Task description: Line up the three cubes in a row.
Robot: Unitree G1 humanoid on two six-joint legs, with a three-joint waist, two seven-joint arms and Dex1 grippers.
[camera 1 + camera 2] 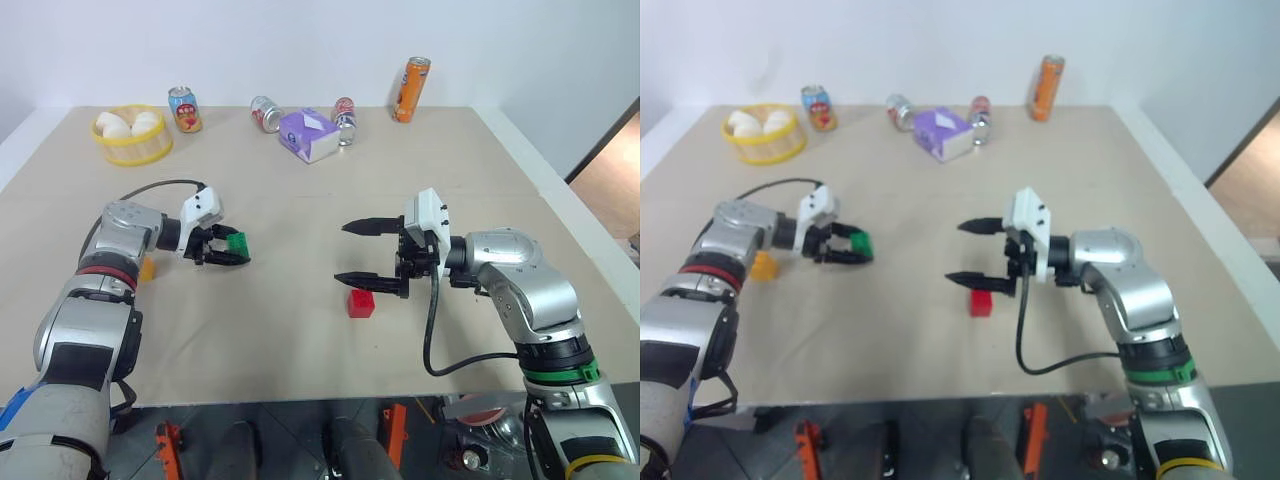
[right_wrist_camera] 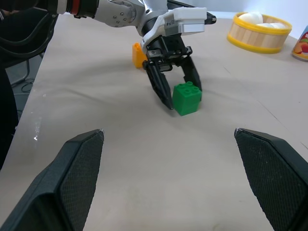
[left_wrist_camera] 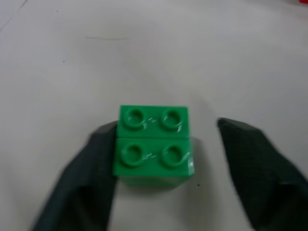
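Beige counter (image 1: pixel 300 200): green cube (image 1: pixel 237 242) sits btwn left tool (image 1: pixel 228 248) fingers, not yet clamped; right tool (image 1: pixel 358 252) wide open, empty.

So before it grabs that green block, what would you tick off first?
1. Green cube between the left gripper's fingers: ok.
2. Fingers shut on it: not ok; one finger touches, a gap shows at the other.
3. Cube flat on the table, studs up: ok.
4. Right gripper out of the way: ok, open, hovering by the red cube.
5. Yellow-orange cube clear of the grab: ok, behind the left arm.
6. Room for a row near the red cube: ok.
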